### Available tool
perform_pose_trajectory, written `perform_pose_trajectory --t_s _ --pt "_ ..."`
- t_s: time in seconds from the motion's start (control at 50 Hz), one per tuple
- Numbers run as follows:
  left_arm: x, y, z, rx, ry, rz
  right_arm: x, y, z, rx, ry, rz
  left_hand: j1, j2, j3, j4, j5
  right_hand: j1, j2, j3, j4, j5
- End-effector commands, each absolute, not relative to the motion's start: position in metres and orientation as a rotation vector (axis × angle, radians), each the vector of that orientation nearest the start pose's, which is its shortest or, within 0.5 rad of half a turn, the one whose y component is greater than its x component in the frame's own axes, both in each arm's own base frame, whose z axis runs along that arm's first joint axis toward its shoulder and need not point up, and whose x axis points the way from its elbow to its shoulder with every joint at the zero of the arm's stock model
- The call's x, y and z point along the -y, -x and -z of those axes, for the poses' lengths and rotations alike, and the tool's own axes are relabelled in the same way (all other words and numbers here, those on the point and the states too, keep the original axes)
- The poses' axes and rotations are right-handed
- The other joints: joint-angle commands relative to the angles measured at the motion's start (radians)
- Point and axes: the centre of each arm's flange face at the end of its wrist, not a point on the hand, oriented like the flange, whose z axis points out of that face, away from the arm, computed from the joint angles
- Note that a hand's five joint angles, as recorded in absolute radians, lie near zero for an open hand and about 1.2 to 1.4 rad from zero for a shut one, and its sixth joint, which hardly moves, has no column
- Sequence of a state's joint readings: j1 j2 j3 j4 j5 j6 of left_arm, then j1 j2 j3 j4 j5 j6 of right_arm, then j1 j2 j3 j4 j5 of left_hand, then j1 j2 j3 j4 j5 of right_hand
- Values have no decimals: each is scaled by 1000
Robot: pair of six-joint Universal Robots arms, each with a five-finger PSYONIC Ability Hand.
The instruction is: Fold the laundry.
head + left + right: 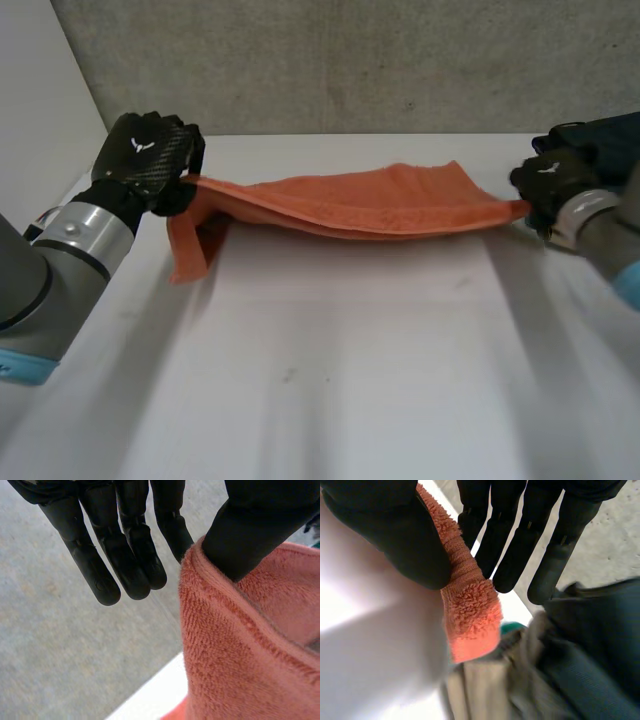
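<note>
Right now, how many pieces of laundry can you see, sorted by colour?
Orange: 1, the towel, pinched at one end by the left hand and at the other by the right hand.
Dark blue: 1, a garment beside the right hand.
Beige: 1, a cloth next to it.
Green: 1, a small patch, too little showing to name.
Total: 4

the orange terry-cloth towel (370, 205), doubled over lengthwise, hangs stretched in a long band above the far part of the white bench (350, 380), one end pinched in the left hand (150, 160) with a loose flap drooping beneath it, the other end pinched in the right hand (552, 182).
</note>
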State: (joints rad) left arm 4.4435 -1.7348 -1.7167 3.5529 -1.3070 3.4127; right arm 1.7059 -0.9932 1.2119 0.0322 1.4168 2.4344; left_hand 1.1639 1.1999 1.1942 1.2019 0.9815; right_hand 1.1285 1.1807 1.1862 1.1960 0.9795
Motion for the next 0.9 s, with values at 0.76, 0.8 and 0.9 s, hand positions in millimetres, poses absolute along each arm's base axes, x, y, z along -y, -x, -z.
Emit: perform_pose_trajectory --t_s 0.76,0.8,0.9 --pt "396 235 -402 -1154 -511 2878 402 -223 -396 -1431 554 3073 232 196 202 194 240 268 216 210 200 242" --pt "393 231 -403 -1175 -502 2874 401 -224 -391 -1455 574 3050 232 196 202 194 240 268 216 210 200 242" --pt "388 222 -369 -1382 -540 2766 396 -231 -363 -1612 667 2920 232 196 202 194 240 268 216 210 200 242"
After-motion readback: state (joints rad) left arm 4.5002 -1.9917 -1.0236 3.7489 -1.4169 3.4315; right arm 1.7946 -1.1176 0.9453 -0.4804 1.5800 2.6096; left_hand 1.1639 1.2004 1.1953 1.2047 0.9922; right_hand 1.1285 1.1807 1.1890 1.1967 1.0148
